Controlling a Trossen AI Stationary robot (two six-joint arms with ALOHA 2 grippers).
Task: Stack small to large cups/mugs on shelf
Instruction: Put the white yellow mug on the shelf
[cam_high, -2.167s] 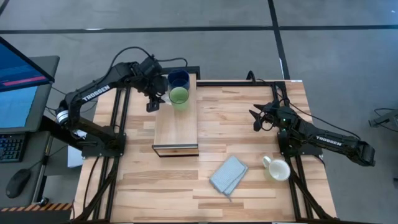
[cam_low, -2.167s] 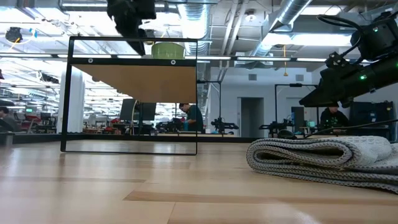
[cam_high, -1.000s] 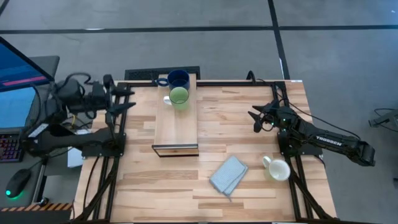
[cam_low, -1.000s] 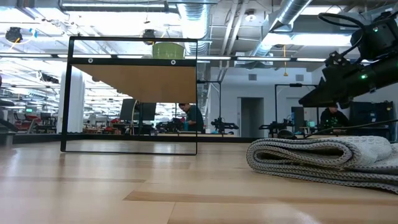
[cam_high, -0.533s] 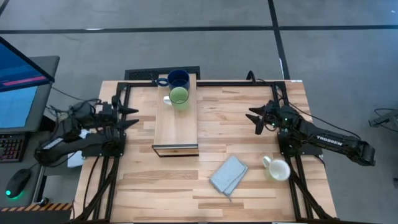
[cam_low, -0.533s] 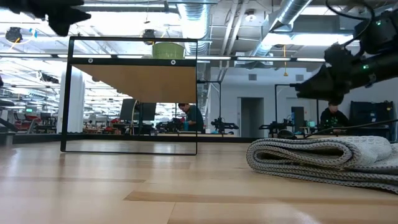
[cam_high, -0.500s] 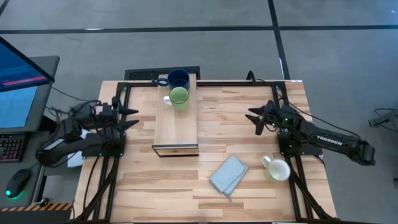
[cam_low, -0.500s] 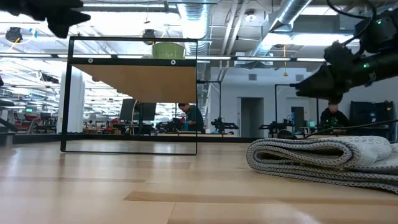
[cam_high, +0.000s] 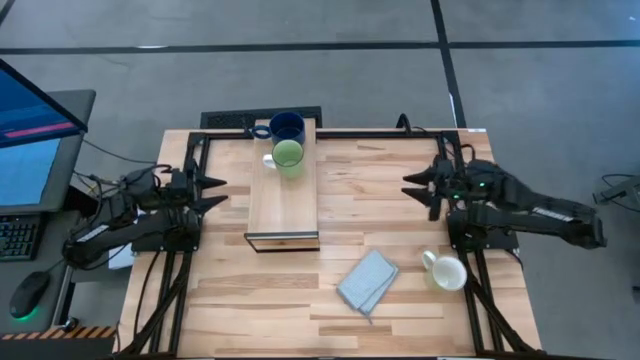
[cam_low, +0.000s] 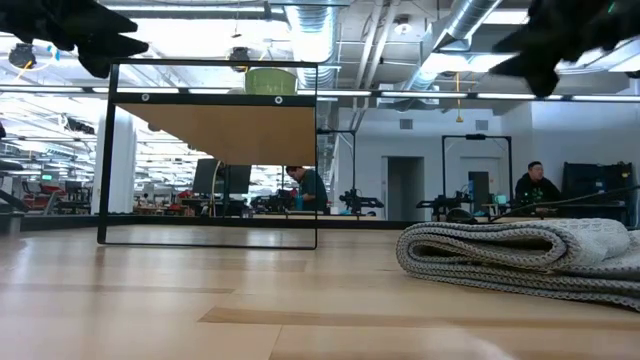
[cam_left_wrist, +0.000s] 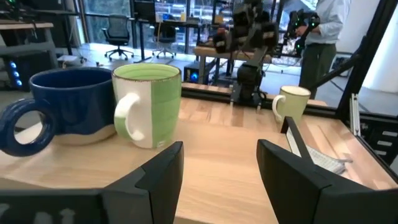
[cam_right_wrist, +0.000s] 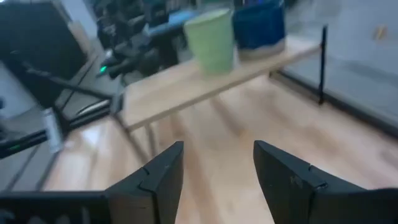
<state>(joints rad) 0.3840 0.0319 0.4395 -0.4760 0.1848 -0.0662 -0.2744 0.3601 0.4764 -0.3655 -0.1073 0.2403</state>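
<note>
Both hands released: left hand (cam_high: 212, 190) at 9, right hand (cam_high: 418, 186) at 3. Dark blue mug (cam_high: 287, 127) and light green mug (cam_high: 287, 155) on long light-wood shelf (cam_high: 283, 205), 12 o'clock; white mug (cam_high: 447, 271) on counter (cam_high: 400, 290), 4 o'clock. Risk: right hand bumps mug off nearby edge.

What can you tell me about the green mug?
The light green mug looks like glazed ceramic, with a brownish rim and a pale, whitish handle. It stands upright and looks empty, on the flat top of the wooden shelf, near the shelf's far end. The dark blue mug stands right beside it, very close or touching. No gripper touches it.
</note>
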